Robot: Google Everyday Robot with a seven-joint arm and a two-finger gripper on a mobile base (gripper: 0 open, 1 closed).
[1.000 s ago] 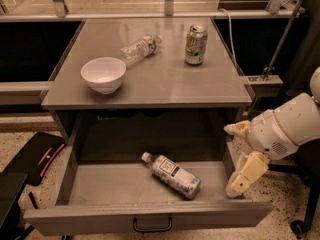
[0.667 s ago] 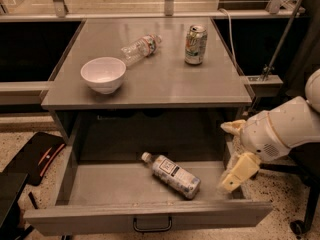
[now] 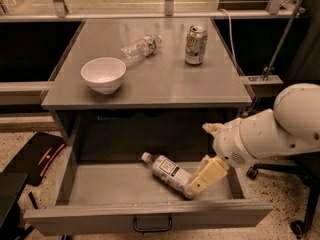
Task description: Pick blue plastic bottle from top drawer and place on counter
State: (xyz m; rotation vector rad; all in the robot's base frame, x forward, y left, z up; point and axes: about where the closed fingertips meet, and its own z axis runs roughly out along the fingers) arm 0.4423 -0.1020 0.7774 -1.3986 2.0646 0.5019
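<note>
Here, the top drawer stands pulled out toward the near side, with its black bar handle on the front panel. Inside it there is much bare floor on the left. The only thing lying there, the blue plastic bottle, is right of the middle and closer to the front wall than to the back.

The bottle lies on its side. Its long axis runs diagonally: the small white cap points to the far left and the base points to the near right. It has a dark square label on the wrap, but I cannot read the writing.

The gripper comes in from the right, over the right part of the drawer. Its cream fingers are spread wide. The lower one reaches down to the base of the bottle and overlaps it. The upper one is high, just under the edge of the counter.

On the counter a white bowl stands near the left front edge. A clear crinkled bottle with a red-white label lies farther back, and a can stands far right. I cannot read the print on the can.
</note>
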